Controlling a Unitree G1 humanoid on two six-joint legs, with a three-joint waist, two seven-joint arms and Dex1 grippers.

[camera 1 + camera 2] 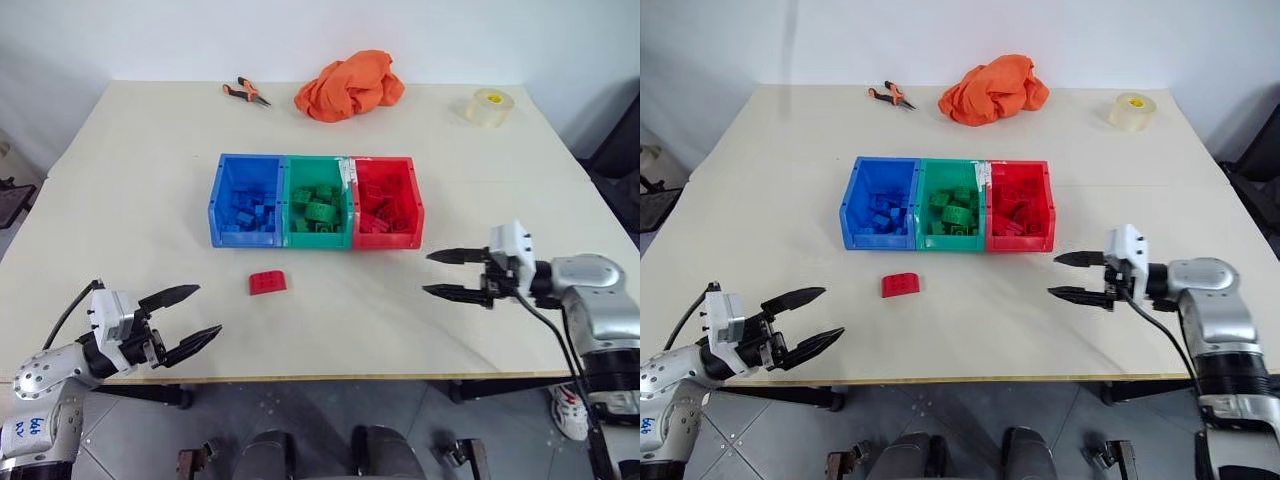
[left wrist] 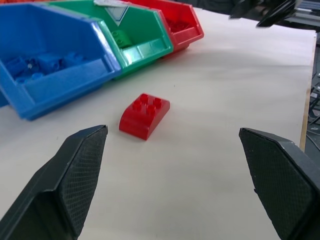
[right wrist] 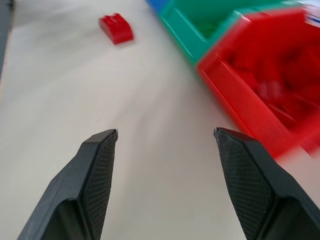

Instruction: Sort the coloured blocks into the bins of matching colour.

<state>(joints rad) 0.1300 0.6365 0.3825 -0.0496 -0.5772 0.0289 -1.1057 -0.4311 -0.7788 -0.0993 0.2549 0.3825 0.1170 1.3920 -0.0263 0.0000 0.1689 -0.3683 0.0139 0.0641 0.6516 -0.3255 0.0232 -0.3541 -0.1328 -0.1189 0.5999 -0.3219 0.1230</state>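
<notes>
The red block (image 1: 267, 282) lies alone on the table (image 1: 120, 180), at 6 o'clock from the blue bin (image 1: 246, 200). The left gripper (image 1: 190, 318), jaws spread and empty, sits at its 8 o'clock; the right gripper (image 1: 444, 274) is also empty and parted. I'd straddle the block's flat sides, then carry it to the red bin (image 1: 385, 201).

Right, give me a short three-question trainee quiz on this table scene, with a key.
1. True or false: the red block lies on the table, outside the bins.
2. Which bin is in the middle of the row? A) blue B) green C) red
3. Fill in: the left gripper and the right gripper both hold ____.

Key:
1. True.
2. B, the green bin, between the blue bin and the red bin.
3. Nothing; both are open.
</notes>
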